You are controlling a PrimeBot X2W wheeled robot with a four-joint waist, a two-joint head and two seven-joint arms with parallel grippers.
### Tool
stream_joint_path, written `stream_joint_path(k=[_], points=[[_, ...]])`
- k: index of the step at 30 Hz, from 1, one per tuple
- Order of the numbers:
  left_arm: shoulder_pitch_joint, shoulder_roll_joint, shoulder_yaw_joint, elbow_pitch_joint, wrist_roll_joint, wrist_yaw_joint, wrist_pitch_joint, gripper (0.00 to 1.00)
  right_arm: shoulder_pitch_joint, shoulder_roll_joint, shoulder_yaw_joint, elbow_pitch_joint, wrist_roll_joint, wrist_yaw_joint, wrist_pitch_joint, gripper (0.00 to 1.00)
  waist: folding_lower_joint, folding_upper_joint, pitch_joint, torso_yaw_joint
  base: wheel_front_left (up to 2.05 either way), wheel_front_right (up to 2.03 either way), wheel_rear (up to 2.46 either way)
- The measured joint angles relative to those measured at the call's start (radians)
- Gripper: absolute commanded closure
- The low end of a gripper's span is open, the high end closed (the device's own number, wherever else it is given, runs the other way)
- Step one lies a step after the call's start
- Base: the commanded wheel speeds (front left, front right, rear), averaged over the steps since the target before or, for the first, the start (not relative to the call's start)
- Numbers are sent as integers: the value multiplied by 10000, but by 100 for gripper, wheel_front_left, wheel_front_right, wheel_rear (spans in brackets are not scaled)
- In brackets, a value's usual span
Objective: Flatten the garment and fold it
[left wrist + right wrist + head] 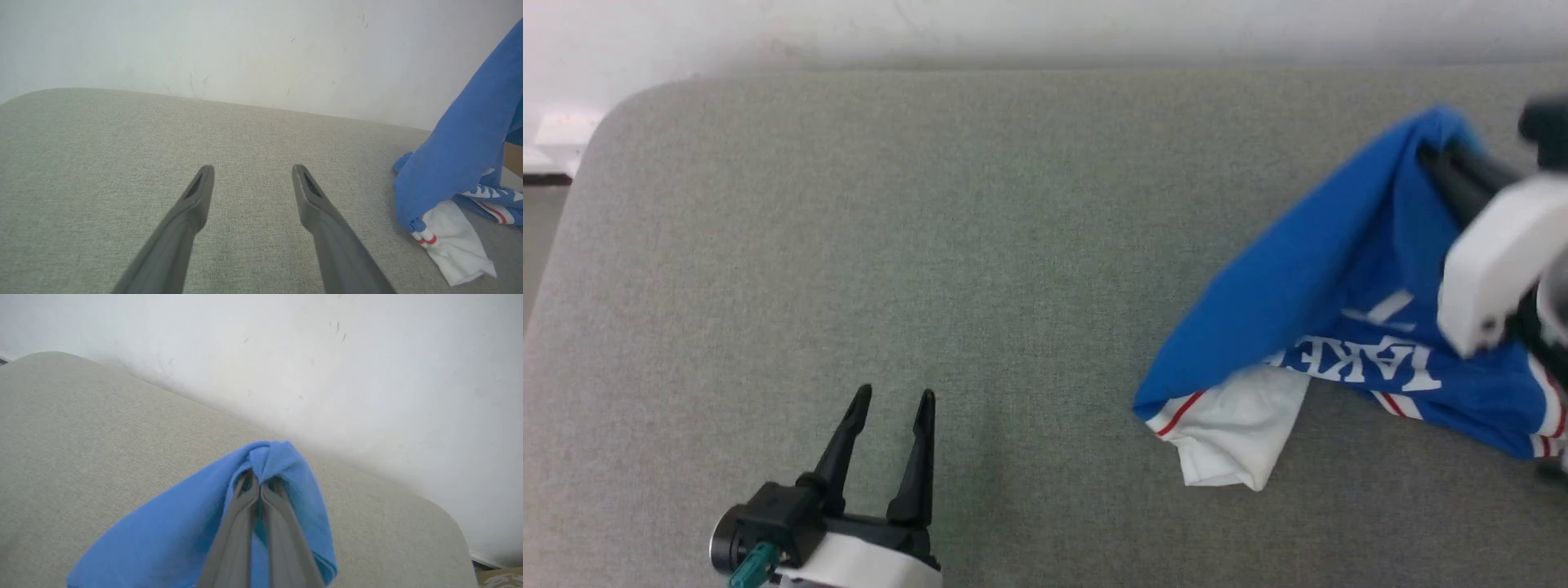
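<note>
Seeing garment [1298,302] bunched at right of grey counter [931,245], white sleeve [1233,441] lying flat, blue corner lifted. Pinched there by right pincer [259,485], clamped tight on fabric. Left pincer [894,395]: spread wide, empty, well apart.

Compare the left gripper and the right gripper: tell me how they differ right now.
The left gripper stands open; the right gripper is shut. The left gripper holds nothing, while the right gripper pinches a fold of the blue T-shirt, which peaks there. The left gripper is over bare grey surface, apart from the T-shirt; the right gripper is buried in it. Both have two long dark fingers.
</note>
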Motion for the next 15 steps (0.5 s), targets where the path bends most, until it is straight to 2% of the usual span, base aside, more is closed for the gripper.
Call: stream_joint_path(k=[6,11,15], points=[[-483,-4,-176,105,-107,-25,0,0,-2940,-713,857,1933,-784,0,-546,100,1,0,609,242,0,0,0],[-963,-8,-453,293,-242,-42,2,0,-4864,-826,1356,4050,-1237,0,-1087,100,2,0,1161,601,0,0,0],[-1435,-10,-892,487,-431,-115,2,0,-5555,-769,1647,5822,-1595,0,-1363,100,3,0,1589,1011,0,0,0]])
